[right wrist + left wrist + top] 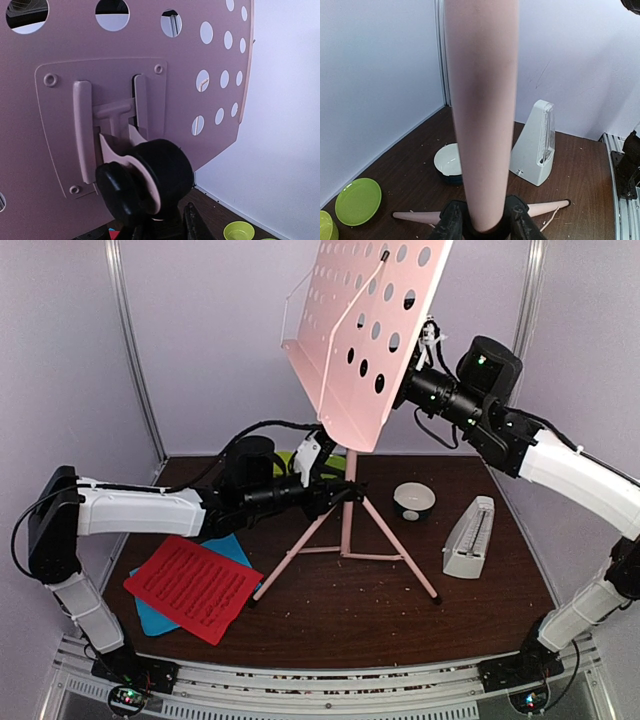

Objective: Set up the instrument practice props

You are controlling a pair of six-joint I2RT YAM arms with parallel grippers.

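- Top external view: the pink music stand (372, 330) is up on its tripod legs mid-frame on the brown surface (400, 610). Its perforated desk is tilted at top centre.
- The left pincer (335, 495) comes in from the left. In the left wrist view its fingers (451, 222) press on both sides of the pole, pinching it low down, just above the legs.
- The right pincer (412, 388) is upper right, behind the desk. The right wrist view looks like it's clamped at the black knob (160, 175) on the back bracket.
- The red page (195, 588) lies lower left, partly over the cyan page (150, 618).
- The white metronome (470, 538) stands upright right of centre, apart from the legs.
- A small bowl (413, 500) sits between pole and metronome, and a lime-green dish (358, 201) shows at the lower left of the left wrist view.
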